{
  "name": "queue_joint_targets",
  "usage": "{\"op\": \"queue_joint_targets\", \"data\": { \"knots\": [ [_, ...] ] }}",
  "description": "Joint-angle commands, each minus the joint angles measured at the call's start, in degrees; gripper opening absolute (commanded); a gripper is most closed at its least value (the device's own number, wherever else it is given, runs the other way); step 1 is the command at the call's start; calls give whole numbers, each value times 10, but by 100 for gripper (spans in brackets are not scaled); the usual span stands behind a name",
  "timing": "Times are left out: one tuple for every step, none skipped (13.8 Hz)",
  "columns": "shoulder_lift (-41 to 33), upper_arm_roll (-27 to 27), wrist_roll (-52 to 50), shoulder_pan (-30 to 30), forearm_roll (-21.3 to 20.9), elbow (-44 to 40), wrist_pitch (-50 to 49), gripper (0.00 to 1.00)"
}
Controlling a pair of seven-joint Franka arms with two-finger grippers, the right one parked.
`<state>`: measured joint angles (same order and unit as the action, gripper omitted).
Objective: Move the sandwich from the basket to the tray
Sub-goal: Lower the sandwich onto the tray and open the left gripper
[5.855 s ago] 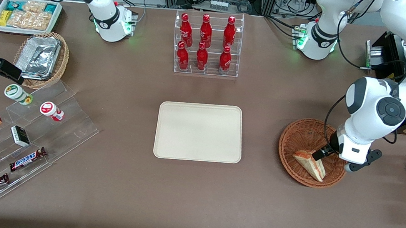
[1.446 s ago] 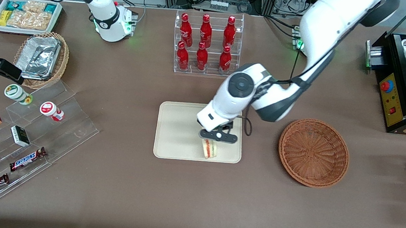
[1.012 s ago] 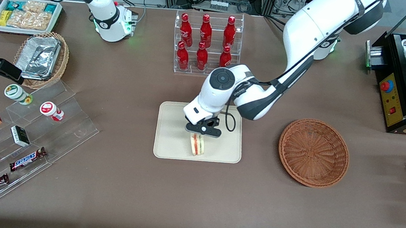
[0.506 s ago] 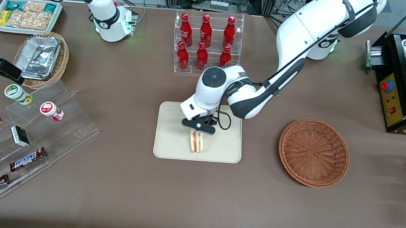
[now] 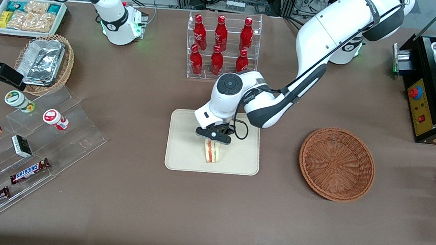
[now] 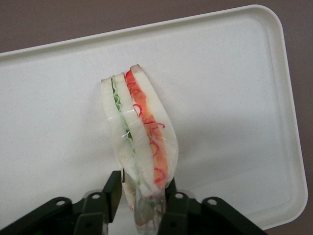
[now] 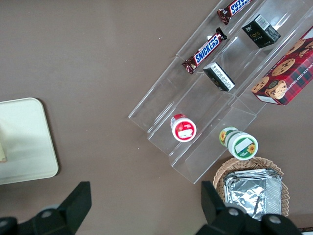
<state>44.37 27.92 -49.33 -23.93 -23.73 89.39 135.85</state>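
Here we see the gripper (image 5: 213,136) of the left arm low over the tray (image 5: 185,152), and its two fingers (image 6: 113,193) are closed on the narrow end of the sandwich (image 5: 212,151). The sandwich stands on its edge in its clear wrap, with the red-orange and green layers showing between the pale bread. In the front view its lower end is close to the tray edge that is nearest to the front camera, about in the middle of this edge. We cannot tell if it already touches the tray surface or hangs just above it. The basket (image 5: 337,164) stands on the brown table (image 5: 207,212) well apart from the tray, toward the working arm's end, and nothing lies in it. The rack of red bottles (image 5: 222,47) stands farther from the front camera than the tray.
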Motion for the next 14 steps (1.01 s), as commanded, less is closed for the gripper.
{"op": "queue_joint_targets", "data": {
  "knots": [
    [-6, -1, -1, 1, -10, 2, 2, 100],
    [-9, -1, -3, 2, -9, 2, 1, 100],
    [-16, -1, -6, 2, -6, 1, -1, 100],
    [-22, 0, -8, 3, -5, 1, -2, 100],
    [-30, 1, -10, 3, -4, 1, -2, 100],
    [-43, 1, -19, 3, 6, 2, -5, 100],
    [-59, 0, -26, 3, 19, 2, -16, 100],
    [-80, 0, -27, 4, 31, 0, -38, 100],
    [-99, -1, -28, 10, 47, -4, -60, 100],
    [-120, -1, -28, 18, 66, -6, -86, 100],
    [-143, -1, -27, 34, 76, -6, -111, 100],
    [-162, -1, -25, 47, 79, -5, -137, 100],
    [-175, 0, -25, 61, 80, -6, -159, 100],
    [-190, 0, -25, 74, 81, -5, -174, 100]
  ]
}}
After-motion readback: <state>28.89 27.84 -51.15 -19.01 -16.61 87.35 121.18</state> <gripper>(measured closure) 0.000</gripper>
